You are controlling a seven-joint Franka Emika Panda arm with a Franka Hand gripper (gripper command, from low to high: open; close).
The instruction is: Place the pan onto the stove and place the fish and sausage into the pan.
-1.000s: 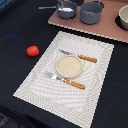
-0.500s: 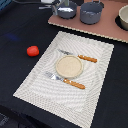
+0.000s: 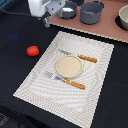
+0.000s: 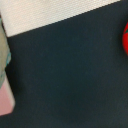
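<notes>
The grey-blue pan (image 3: 68,9) stands on the left end of the pinkish stove (image 3: 102,29) in the exterior view. My gripper (image 3: 46,21) hangs just left of the pan, over where its handle lies, and hides the handle. Its jaws are open. The red tomato (image 3: 32,50) lies on the dark table left of the placemat; it also shows at the edge of the wrist view (image 4: 125,37). The fish is not in view. One of the gripper's fingers shows at the left edge of the wrist view.
A taller grey pot (image 3: 91,12) stands on the stove next to the pan. A pale woven placemat (image 3: 35,80) carries a round plate (image 3: 69,66), a knife (image 3: 82,58) and a fork (image 3: 67,81). A round dish (image 3: 123,17) sits at the exterior view's right.
My gripper has come into the exterior view at the top left and now hangs over the pan's handle. The pan, tomato and tableware have not moved.
</notes>
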